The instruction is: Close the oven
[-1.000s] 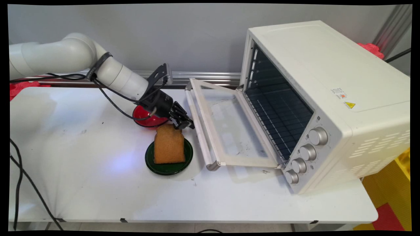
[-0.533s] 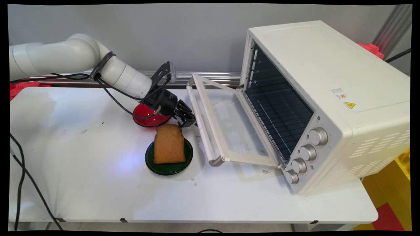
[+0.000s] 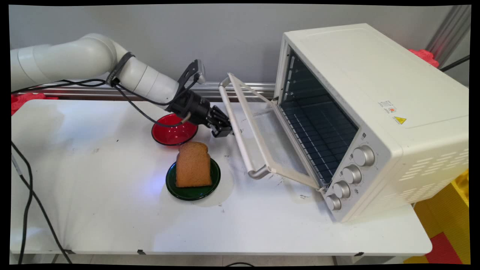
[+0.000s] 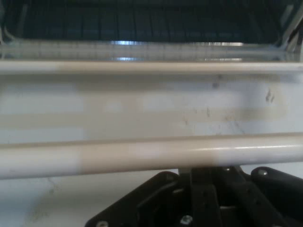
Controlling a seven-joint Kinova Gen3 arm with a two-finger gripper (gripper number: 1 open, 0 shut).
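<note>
My end effector [image 3: 222,130] touches the handle [image 3: 239,129] of the oven door [image 3: 262,138], which is tilted halfway, not shut; clenched or released, I cannot tell. Toast [image 3: 193,165] lies on the green plate [image 3: 195,193] nearby

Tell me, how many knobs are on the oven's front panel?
4. They run in a line down the oven's front panel: top knob, second knob, third knob, bottom knob. None seems hidden.
</note>
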